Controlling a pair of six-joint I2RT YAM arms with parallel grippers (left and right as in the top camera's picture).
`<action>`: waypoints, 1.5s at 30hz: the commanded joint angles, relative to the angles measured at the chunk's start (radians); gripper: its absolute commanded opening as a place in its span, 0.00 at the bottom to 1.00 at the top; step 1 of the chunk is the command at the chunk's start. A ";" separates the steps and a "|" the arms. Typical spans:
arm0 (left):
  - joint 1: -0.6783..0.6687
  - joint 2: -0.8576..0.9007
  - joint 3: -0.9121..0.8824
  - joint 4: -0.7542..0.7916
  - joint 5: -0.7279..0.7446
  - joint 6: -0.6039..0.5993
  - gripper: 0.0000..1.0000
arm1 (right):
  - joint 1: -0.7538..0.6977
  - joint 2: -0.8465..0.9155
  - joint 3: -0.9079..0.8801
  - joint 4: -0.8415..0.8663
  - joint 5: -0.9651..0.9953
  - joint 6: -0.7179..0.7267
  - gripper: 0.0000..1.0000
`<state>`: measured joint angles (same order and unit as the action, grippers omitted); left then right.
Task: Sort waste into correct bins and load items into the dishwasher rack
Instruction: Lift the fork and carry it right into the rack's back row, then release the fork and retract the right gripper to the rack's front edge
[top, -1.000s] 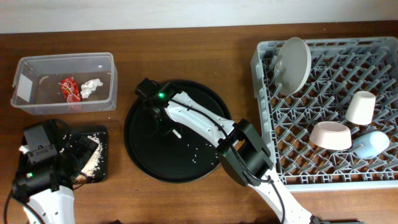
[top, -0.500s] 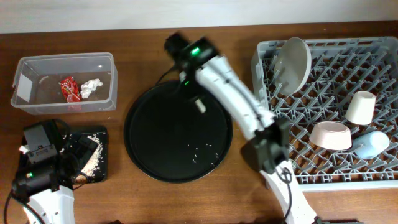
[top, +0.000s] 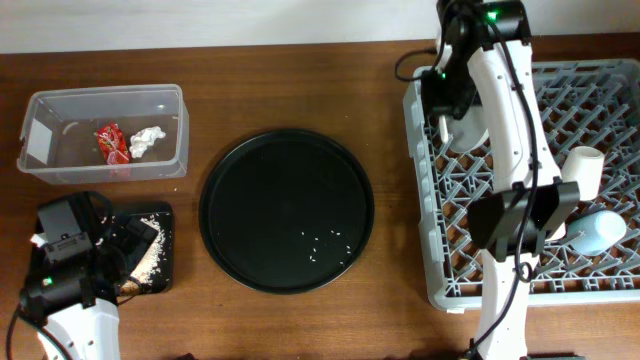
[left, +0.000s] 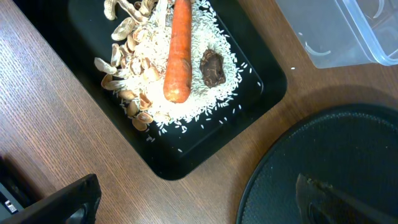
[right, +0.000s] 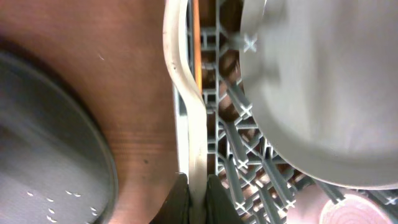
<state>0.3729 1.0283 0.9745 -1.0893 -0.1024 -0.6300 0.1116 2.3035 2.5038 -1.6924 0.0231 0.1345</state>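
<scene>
My right gripper (top: 443, 110) (right: 198, 190) is shut on the white fork (right: 189, 93) (top: 443, 129) and holds it over the left edge of the grey dishwasher rack (top: 600, 100) (right: 231, 127), beside the upright grey plate (right: 323, 93) (top: 474, 132). In the rack lie a white cup (top: 583, 172) and a light blue cup (top: 602, 232). My left gripper (left: 196, 190) hangs open over the shallow black tray (left: 264, 93), which holds rice (left: 208, 99), a carrot (left: 178, 50), a brown lump (left: 213, 67) and beige scraps (left: 124, 62). The clear tub (top: 60, 100) holds a red wrapper (top: 110, 142) and a white tissue (top: 148, 140).
The large round black tray (top: 260, 200) sits mid-table with a few rice grains (top: 325, 242) on it. My right arm stretches along the rack's left side and covers most of the bowl (right: 357, 211). The tub's corner (left: 348, 31) shows in the left wrist view.
My right arm has swung from the round black tray up and right to the rack's far-left corner, carrying the fork. The left arm has stayed still.
</scene>
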 joint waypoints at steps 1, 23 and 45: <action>0.005 -0.008 0.018 0.000 -0.008 -0.010 0.99 | -0.021 -0.014 -0.122 0.001 0.041 0.001 0.04; 0.005 -0.008 0.018 0.000 -0.007 -0.010 0.99 | 0.001 -0.045 -0.217 -0.007 0.053 0.005 0.57; 0.005 -0.008 0.018 0.000 -0.008 -0.010 0.99 | 0.097 -0.957 -0.821 0.059 0.214 0.204 0.89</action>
<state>0.3729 1.0279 0.9756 -1.0908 -0.1028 -0.6300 0.2111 1.4937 1.7782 -1.6661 0.1944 0.2356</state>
